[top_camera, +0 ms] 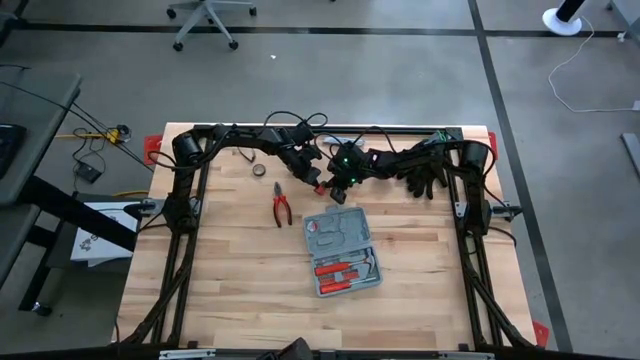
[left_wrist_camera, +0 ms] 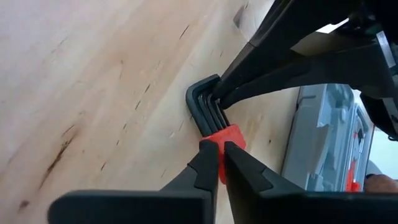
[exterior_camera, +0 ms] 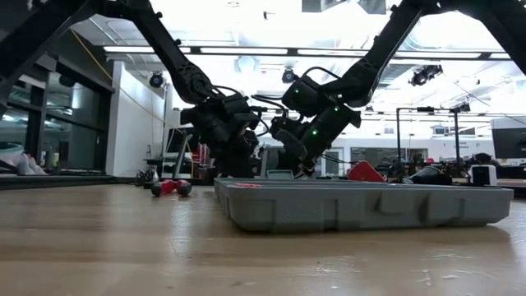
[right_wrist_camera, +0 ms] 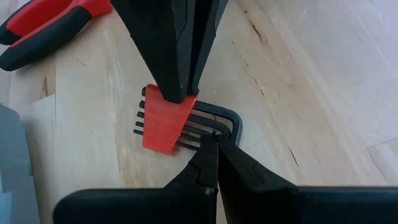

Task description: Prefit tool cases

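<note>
Open tool case [top_camera: 342,253] lies mid-table, red-handled tools inside. Beyond it, left gripper [left_wrist_camera: 219,163] touches the red holder of a hex key set [right_wrist_camera: 180,126]; right gripper [right_wrist_camera: 214,149], fingers together, presses its black keys. Pliers [top_camera: 281,206] lie left.

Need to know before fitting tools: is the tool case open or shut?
Open: the tool case lies spread flat on the table, red-handled tools visible in one half.
</note>
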Robot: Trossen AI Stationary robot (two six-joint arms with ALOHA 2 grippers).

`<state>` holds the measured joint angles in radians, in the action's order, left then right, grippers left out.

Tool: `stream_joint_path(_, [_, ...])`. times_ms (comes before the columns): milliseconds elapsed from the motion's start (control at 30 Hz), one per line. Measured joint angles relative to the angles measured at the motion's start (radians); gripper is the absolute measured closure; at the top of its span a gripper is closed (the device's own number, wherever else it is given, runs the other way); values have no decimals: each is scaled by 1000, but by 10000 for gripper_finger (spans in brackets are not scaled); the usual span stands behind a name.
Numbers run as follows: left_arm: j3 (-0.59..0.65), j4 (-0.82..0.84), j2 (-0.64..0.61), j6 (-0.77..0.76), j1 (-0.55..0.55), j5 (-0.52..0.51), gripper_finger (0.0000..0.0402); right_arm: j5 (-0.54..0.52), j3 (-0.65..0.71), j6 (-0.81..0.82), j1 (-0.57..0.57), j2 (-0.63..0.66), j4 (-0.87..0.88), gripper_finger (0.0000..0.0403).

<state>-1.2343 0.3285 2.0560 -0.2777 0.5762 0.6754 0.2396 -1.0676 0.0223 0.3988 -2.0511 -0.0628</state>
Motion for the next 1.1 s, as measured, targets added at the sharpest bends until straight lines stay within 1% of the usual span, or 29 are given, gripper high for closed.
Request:
stream_joint_path(100, [0,4,0,-8,0,16,360,13,0,4,0,-15,-8,403])
stream_joint_path(200, [0,5,0,-30,-1,47,326,24,-1,5,1,-20,-20,403])
stream_joint_path(367, [0,5,0,-83,-5,52,268,29,1,20,2,-24,-47,403])
stream_joint_path(533, [0,82,0,-111,-10,62,231,31,1,18,6,-24,-50,403])
stream_joint_path(600, [0,118,0,-112,-8,47,223,35,2,23,7,-25,-54,403])
stream_joint_path(667, [2,118,0,-125,-2,46,218,43,2,27,7,-26,-61,403])
stream_joint_path(733, [15,60,0,-169,-2,45,216,49,3,29,7,-27,-68,403])
stream_joint_path(867, [46,-112,5,-288,-28,40,216,49,3,29,7,-27,-74,403])
stream_joint_path(1000, [67,-147,21,-342,-66,79,215,51,3,25,9,-28,-76,403])
stream_joint_path(1100, [79,-168,30,-354,-90,60,215,55,3,23,13,-28,-78,403])
